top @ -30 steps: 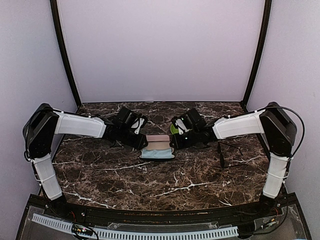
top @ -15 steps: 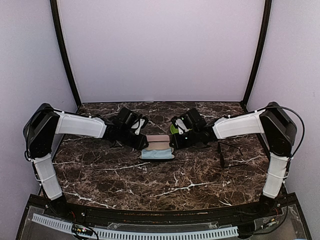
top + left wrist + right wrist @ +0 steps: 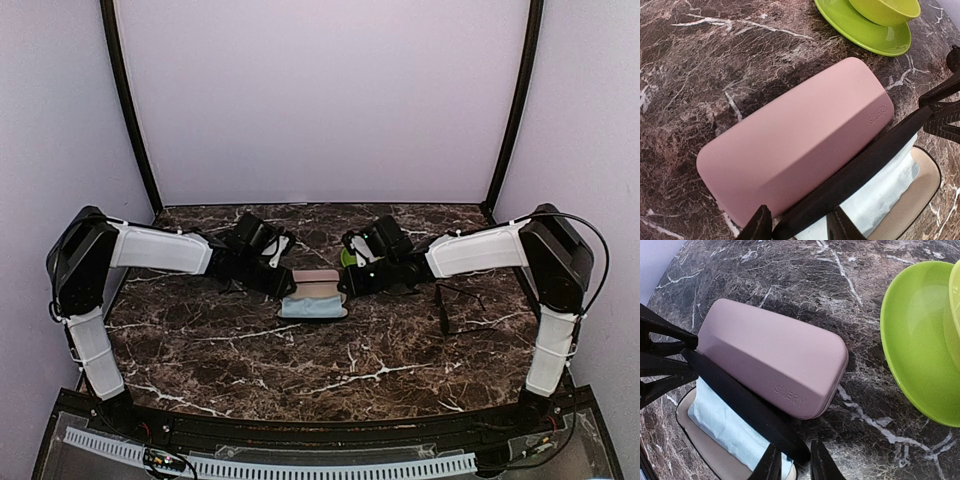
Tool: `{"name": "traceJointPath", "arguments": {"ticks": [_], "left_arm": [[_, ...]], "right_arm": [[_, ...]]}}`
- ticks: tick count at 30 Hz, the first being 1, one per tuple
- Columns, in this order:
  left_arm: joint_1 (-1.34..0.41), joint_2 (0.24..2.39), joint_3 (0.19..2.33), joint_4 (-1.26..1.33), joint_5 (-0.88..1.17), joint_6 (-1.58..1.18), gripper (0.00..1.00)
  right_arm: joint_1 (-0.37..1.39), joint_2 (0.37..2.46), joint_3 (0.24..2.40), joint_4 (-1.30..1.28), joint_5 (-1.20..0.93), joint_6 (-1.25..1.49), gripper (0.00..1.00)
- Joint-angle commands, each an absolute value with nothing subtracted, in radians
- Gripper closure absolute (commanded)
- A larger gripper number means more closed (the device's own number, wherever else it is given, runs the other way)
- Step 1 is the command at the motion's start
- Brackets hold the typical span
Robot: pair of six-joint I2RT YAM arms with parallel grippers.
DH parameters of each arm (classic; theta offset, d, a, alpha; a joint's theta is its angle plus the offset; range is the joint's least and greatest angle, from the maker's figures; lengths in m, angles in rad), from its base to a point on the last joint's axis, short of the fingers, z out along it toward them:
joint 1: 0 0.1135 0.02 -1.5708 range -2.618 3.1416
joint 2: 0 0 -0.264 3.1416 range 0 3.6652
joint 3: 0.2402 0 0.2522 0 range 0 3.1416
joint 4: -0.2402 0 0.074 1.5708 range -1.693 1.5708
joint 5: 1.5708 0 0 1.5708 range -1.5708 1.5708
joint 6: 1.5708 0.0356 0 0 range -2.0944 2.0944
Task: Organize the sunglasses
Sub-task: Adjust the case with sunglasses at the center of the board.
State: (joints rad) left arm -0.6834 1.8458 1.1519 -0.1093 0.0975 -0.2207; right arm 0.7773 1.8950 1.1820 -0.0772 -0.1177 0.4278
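checking feeds, i see left gripper and right gripper clamped on pink case; black glasses at its 3 o'clock.

The top camera is sitting high up behind the left arm and right arm, looking down from far off at the whole table. Each wrist camera is looking from very near at the pink case, one from each side. All three are sharing that case. Both wrist cameras are also catching the green plate.
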Motion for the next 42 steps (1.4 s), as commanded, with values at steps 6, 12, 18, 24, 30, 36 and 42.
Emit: {"name": "traceJointPath", "arguments": {"ticks": [6,12,18,24,30,36,42], "left_arm": [[-0.680,1.807,1.207,-0.117,0.104,-0.212,0.61],[-0.680,1.806,1.217,-0.124,0.092,-0.208,0.61],[-0.680,1.804,1.219,-0.126,0.090,-0.205,0.61],[-0.681,1.787,1.205,-0.122,0.081,-0.202,0.61],[-0.680,1.767,1.190,-0.108,0.078,-0.203,0.61],[-0.681,1.772,1.179,-0.103,0.084,-0.201,0.61],[-0.681,1.773,1.162,-0.097,0.083,-0.204,0.60]], "right_arm": [[0.774,1.882,1.192,-0.016,-0.136,0.436,0.79],[0.775,1.887,1.201,-0.011,-0.139,0.436,0.79],[0.775,1.884,1.196,0.005,-0.141,0.430,0.79],[0.775,1.878,1.181,0.033,-0.156,0.424,0.79],[0.774,1.875,1.178,0.041,-0.164,0.418,0.78],[0.774,1.876,1.177,0.039,-0.163,0.412,0.78],[0.774,1.876,1.166,0.050,-0.165,0.399,0.77]]}}
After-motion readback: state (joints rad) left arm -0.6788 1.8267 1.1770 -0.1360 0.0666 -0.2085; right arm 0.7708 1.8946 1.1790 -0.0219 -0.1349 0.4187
